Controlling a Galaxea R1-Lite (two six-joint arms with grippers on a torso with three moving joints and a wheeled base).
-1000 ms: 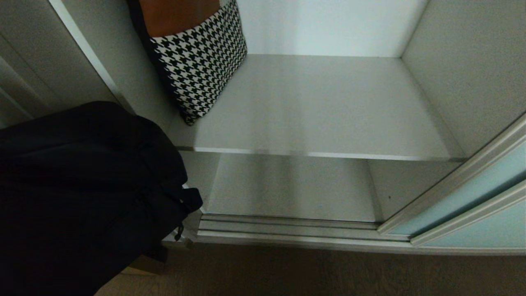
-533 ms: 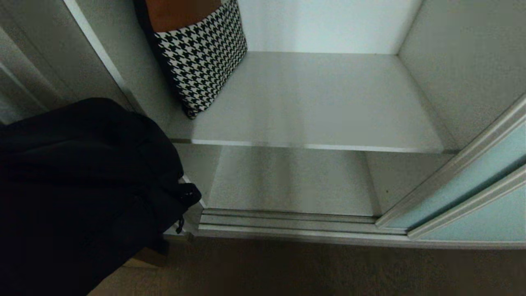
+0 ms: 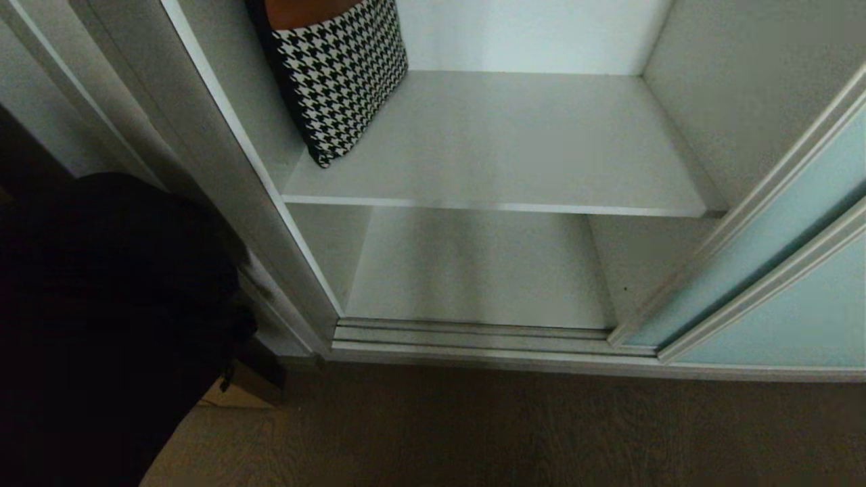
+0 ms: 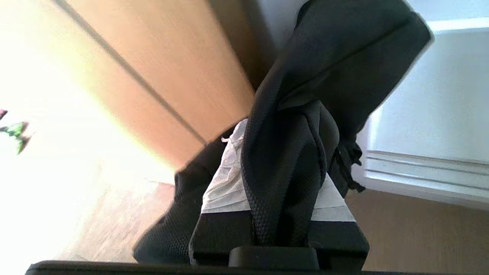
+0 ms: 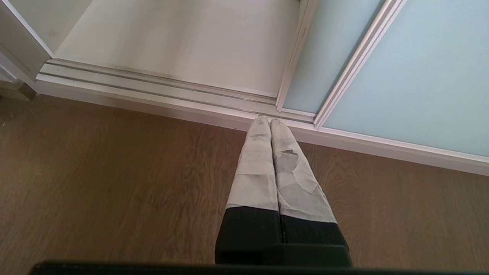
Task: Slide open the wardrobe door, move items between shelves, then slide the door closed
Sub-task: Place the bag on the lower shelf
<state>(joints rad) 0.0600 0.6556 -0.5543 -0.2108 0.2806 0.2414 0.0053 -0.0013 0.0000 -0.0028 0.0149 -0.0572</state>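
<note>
The soft black pouch bag [image 3: 101, 304] hangs at the left of the head view, outside the wardrobe's left frame. My left gripper [image 4: 284, 160] is shut on its wide black strap [image 4: 282, 183], which runs between the taped fingers [image 4: 225, 179]. The houndstooth bag [image 3: 342, 74] leans against the left wall on the upper shelf [image 3: 514, 149]. The lower shelf [image 3: 473, 270] is bare. The sliding wardrobe door [image 3: 778, 270] stands pushed to the right, leaving the opening uncovered. My right gripper [image 5: 270, 121] is shut on nothing, low over the floor by the door's frame [image 5: 294, 65].
A ribbed silver floor track [image 3: 473, 335] runs along the wardrobe's foot. Brown wooden floor [image 3: 507, 426] lies in front. The wardrobe's white left frame [image 3: 223, 169] stands between the black bag and the opening. A tan wooden cabinet front [image 4: 160, 57] is behind the bag.
The whole head view has shifted, so the camera has moved. More of the wardrobe's left frame shows, and the black bag now hangs clear of the opening's left corner.
</note>
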